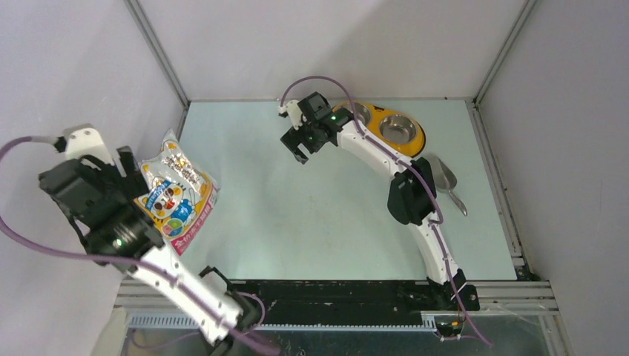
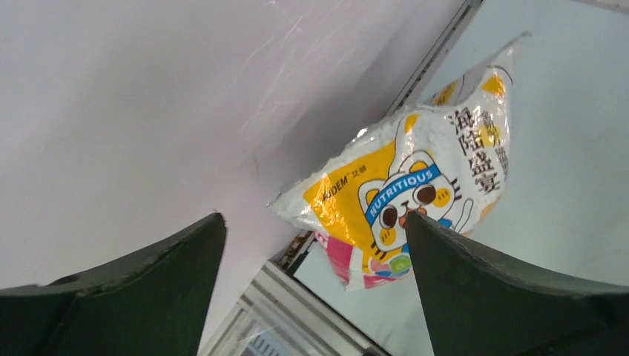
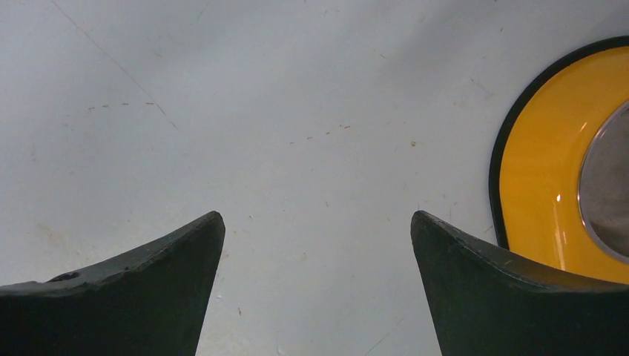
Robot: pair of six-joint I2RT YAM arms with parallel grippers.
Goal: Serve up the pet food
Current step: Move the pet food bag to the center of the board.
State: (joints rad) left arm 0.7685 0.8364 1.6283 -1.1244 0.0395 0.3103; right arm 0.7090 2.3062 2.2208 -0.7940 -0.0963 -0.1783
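We find the pet food only as its glossy white, orange and pink plastic bag (image 1: 176, 194), printed with a cartoon cat, lying crinkled and face up at the left of the scene, its contents hidden inside.

Glossy plastic pet food bag (image 2: 415, 193), 2 shiny metal bowls (image 1: 399, 128) (glossy yellow feeder (image 3: 541, 170)), matt scuffed table (image 3: 297, 111)

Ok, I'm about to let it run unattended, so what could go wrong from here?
The glossy bag lies at the table's left edge by the wall; the open left hand could slip on it or jam it against the wall. The right arm's elbow hangs close by the scoop and feeder; a swing might knock them.
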